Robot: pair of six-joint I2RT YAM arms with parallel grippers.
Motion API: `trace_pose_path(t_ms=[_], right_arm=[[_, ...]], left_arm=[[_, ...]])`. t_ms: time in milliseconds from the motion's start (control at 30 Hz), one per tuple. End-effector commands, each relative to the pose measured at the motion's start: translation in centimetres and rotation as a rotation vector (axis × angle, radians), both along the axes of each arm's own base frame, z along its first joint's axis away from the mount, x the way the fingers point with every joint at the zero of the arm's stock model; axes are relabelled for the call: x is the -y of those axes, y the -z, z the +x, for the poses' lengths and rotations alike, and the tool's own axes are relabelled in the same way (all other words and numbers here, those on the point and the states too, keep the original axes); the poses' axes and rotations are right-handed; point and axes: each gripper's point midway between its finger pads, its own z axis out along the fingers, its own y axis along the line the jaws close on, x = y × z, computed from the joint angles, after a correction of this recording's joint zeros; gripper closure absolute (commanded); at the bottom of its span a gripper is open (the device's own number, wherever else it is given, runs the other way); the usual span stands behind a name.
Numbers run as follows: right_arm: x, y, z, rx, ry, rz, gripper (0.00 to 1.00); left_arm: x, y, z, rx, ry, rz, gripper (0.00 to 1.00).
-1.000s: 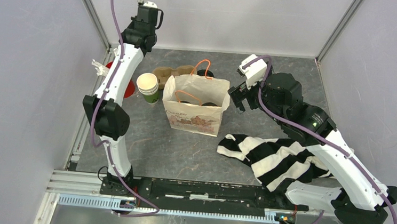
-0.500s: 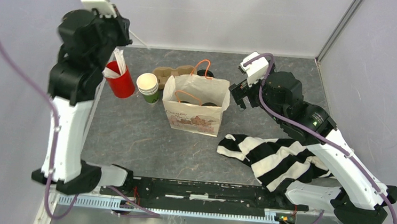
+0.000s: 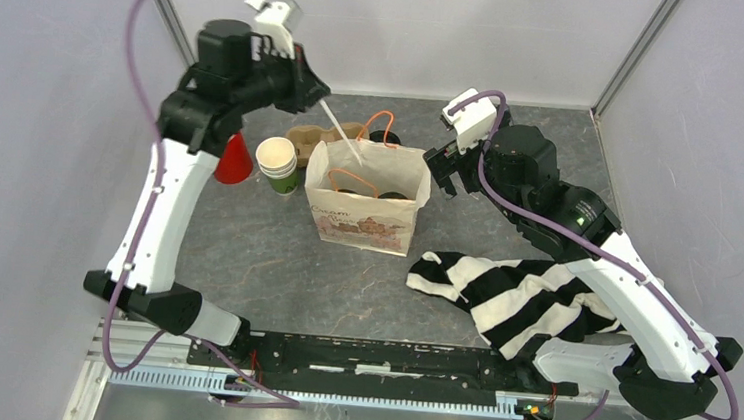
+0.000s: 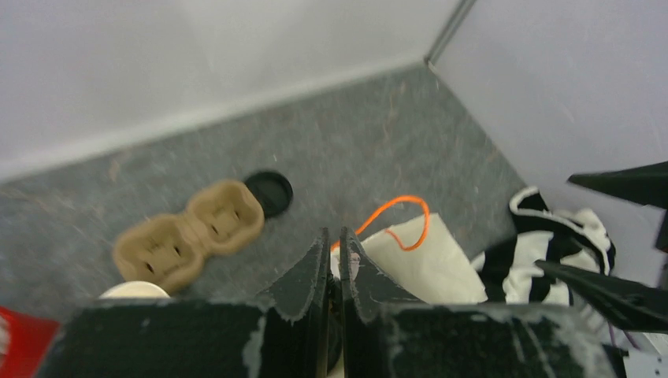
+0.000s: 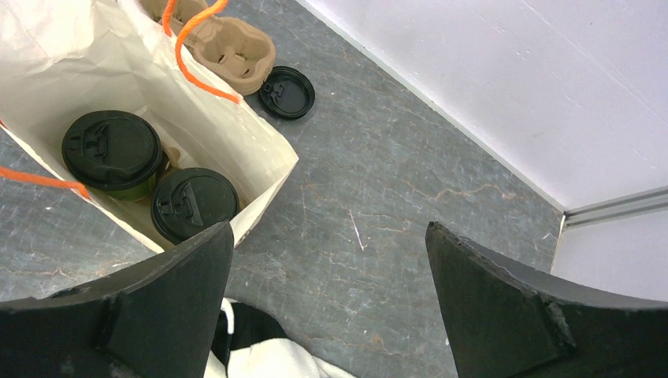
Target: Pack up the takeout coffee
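Coffee cups (image 5: 112, 150), both with black lids on, stand side by side at the bottom of the paper bag (image 3: 365, 220) in the middle of the top view, so the cups themselves look packed. The left gripper (image 4: 335, 240) hangs above and to the upper left of the bag's mouth, its jaws pinched onto a thin white straw (image 3: 342, 132) that slants down toward the opening, its lower end over the mouth. The right gripper (image 5: 329, 228) hovers just off the bag's right edge, jaws spread wide and holding nothing. The risk, as I judge it, lies in the straw: it is slender and gripped at one end, so it may swivel between the jaws or catch on the orange handle (image 4: 394, 201) or the paper rim. It could then fall outside onto the desk (image 3: 264, 252) near the pulp carrier (image 3: 323, 138). A steep drop could also jab a lid and tip a cup. The bag looks light and nothing steadies it; a nudge from either arm could fold or topple it. The striped cloth (image 3: 512, 291) at lower right lies close under the right arm.
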Motion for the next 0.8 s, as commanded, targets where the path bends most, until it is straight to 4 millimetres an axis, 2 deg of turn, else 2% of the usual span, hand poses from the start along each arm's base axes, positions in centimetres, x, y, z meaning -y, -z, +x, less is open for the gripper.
trace_pose_path(t_ms=[0,267,367,400,500,567,633,767], right_arm=[[0.8,-2.6,0.3,0.062,0.041,0.032,0.02],[0.6,-2.2,0.4,0.054,0.039,0.027,0.02],[0.3,-2.3,0.5,0.055,0.028,0.032,0.02],[0.3,-2.2,0.5,0.054,0.029,0.031,0.02],[0.0,-2.1,0.4,0.043,0.022,0.038,0.02],[-0.1,-1.9,0.4,0.038,0.017,0.04,0.02],[-0.2,-1.9,0.5,0.039,0.014,0.039,0.02],[-0.2,-1.7,0.4,0.047,0.011,0.026,0.02]], left_arm=[[3.0,1.8,0.1,-0.001,0.067,-0.019,0.98],[3.6,5.0,1.6,0.083,-0.001,0.023,0.98],[3.2,5.6,1.9,0.101,-0.03,0.032,0.87],[3.0,5.7,2.0,0.105,-0.043,0.04,0.8],[1.9,5.0,1.7,0.132,-0.083,0.052,0.38],[0.7,3.9,1.4,0.162,-0.137,0.051,0.18],[-1.1,2.9,1.4,0.159,-0.229,0.056,0.09],[-5.5,3.1,2.4,0.028,-0.387,0.038,0.06]])
